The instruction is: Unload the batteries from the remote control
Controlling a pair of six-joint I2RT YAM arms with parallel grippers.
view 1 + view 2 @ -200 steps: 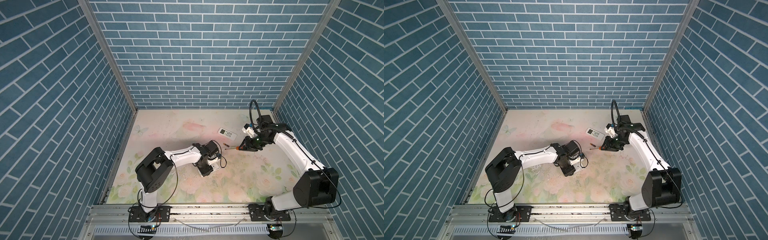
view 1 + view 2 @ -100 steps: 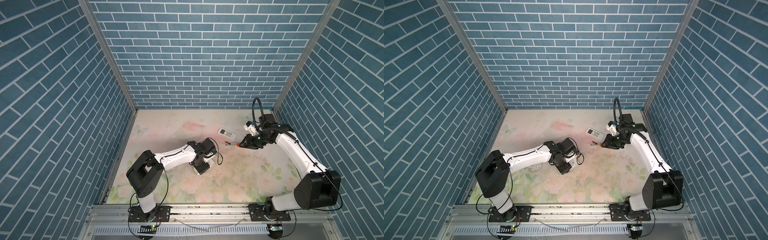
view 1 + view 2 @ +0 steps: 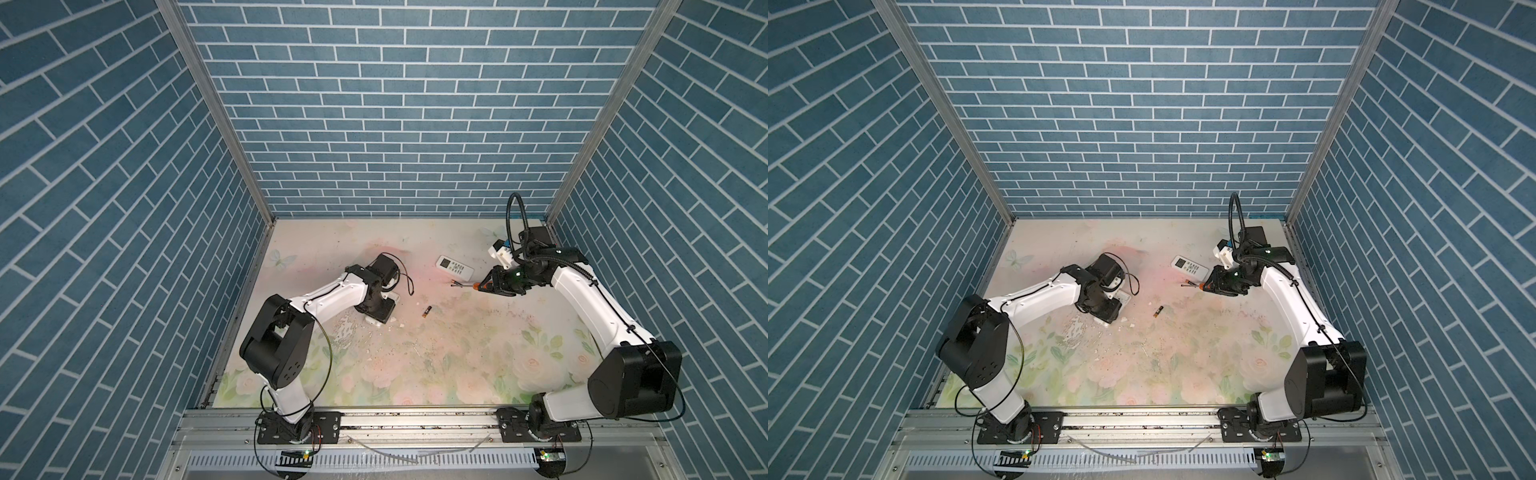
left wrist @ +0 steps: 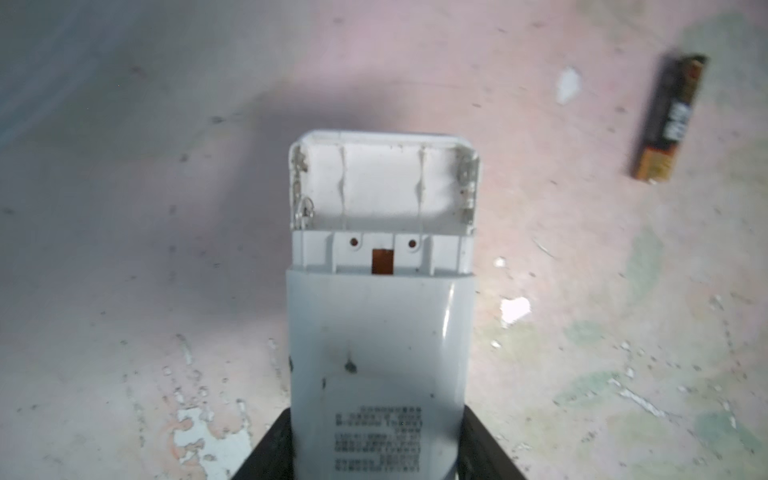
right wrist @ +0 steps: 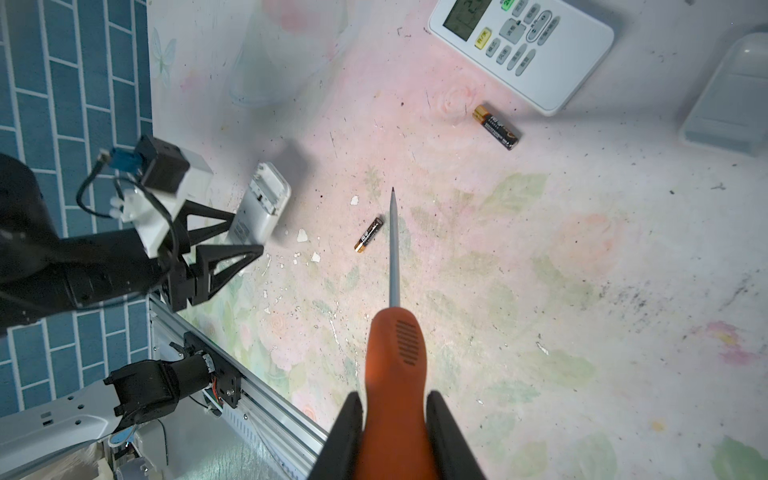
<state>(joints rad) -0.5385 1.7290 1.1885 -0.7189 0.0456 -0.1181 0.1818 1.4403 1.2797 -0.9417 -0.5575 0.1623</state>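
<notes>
Left hand (image 3: 380, 309) with remote (image 4: 378, 332) — leftward

Floral tabletop (image 5: 540, 270); face-up remote (image 5: 521, 50) lies on it; one battery (image 5: 497, 126) beside; second battery (image 5: 369, 235) apart.

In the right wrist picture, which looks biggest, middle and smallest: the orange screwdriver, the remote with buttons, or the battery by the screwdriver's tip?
1. orange screwdriver: longest, but it's nearest the camera, so unsure against the remote.
2. remote with buttons: partly cut off by the picture's edge.
3. battery: clearly smallest.
</notes>
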